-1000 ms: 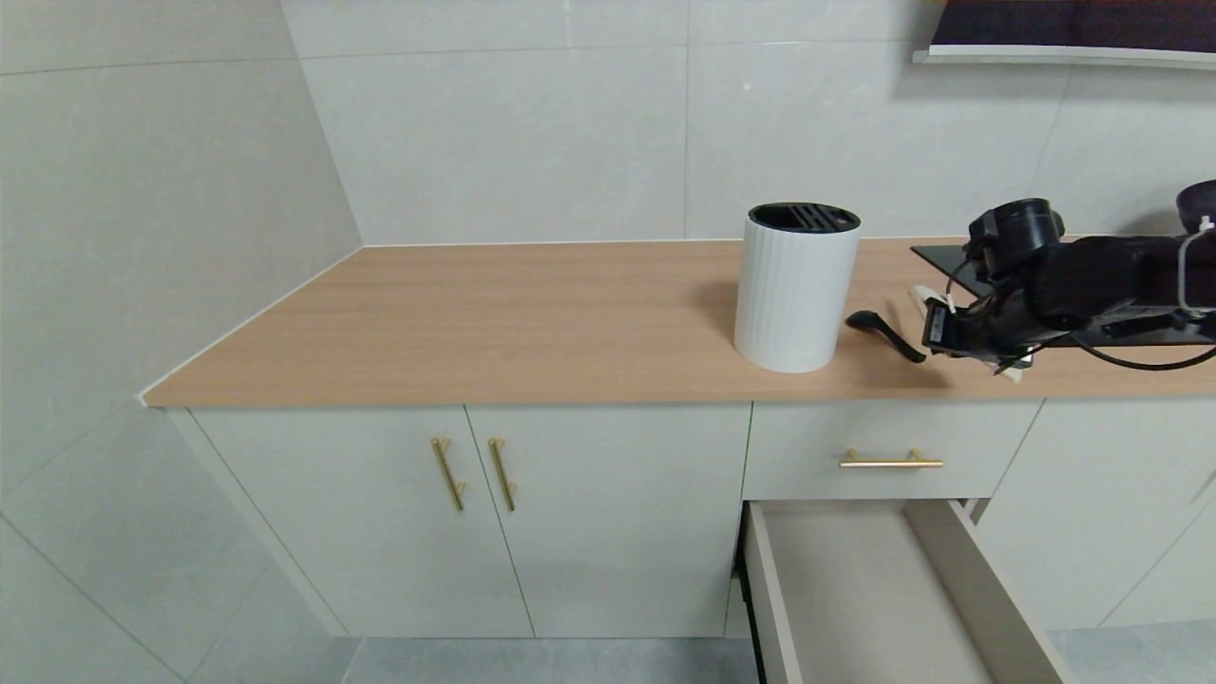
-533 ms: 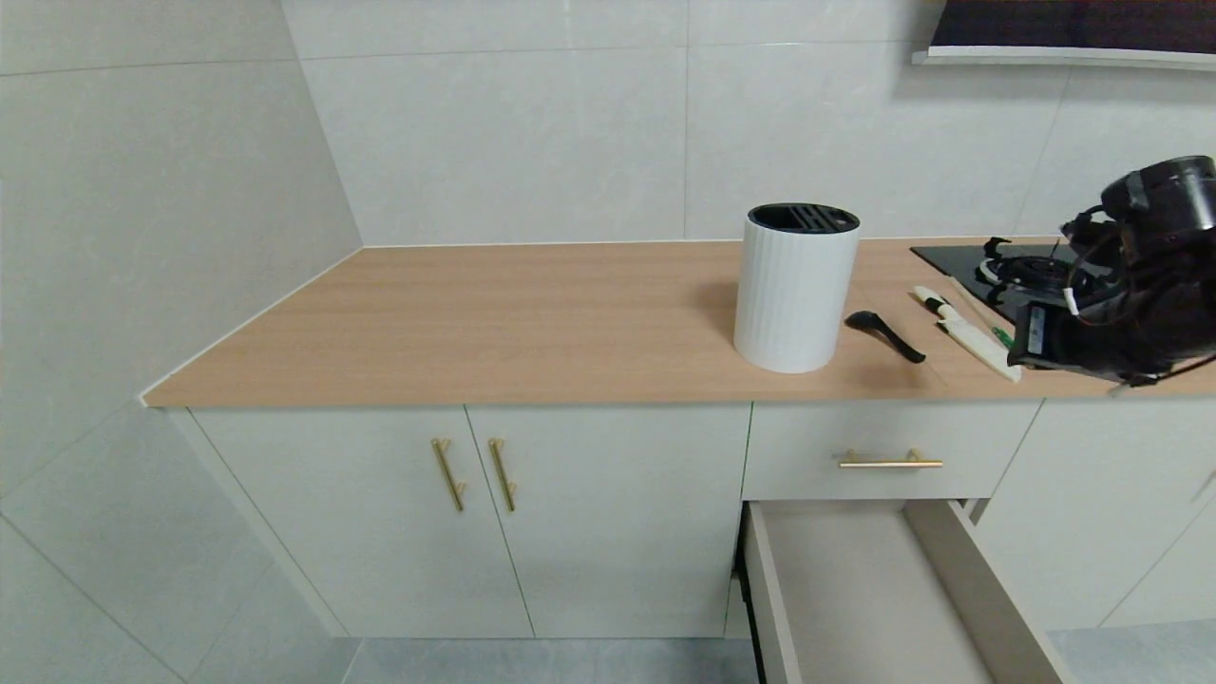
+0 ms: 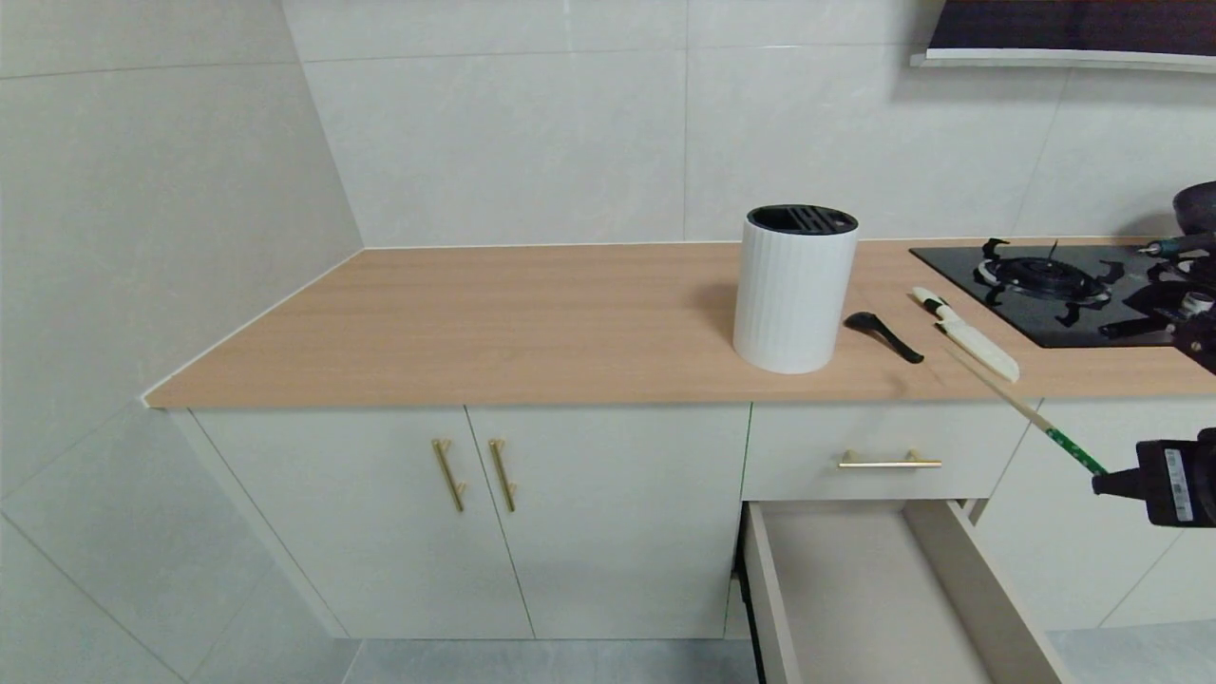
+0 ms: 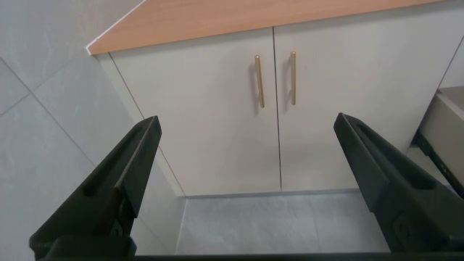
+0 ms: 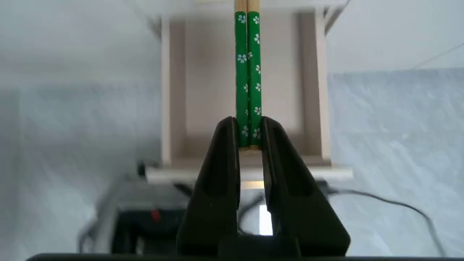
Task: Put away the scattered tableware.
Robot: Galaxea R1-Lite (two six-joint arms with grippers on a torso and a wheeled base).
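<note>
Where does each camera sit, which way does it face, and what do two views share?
Head view: on the head, facing forward and down at countertop and open drawer; right gripper holds chopsticks at right.
Left wrist view: on left wrist, facing cabinet doors and floor; open left gripper frames them.
Right wrist view: on right wrist, looking down into the drawer past the clamped chopsticks.
Shared: head and right wrist show chopsticks, drawer.

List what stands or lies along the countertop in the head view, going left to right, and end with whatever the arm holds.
white holder → black spoon → knife → right end effector, off the counter's front edge, shut on the chopsticks.
</note>
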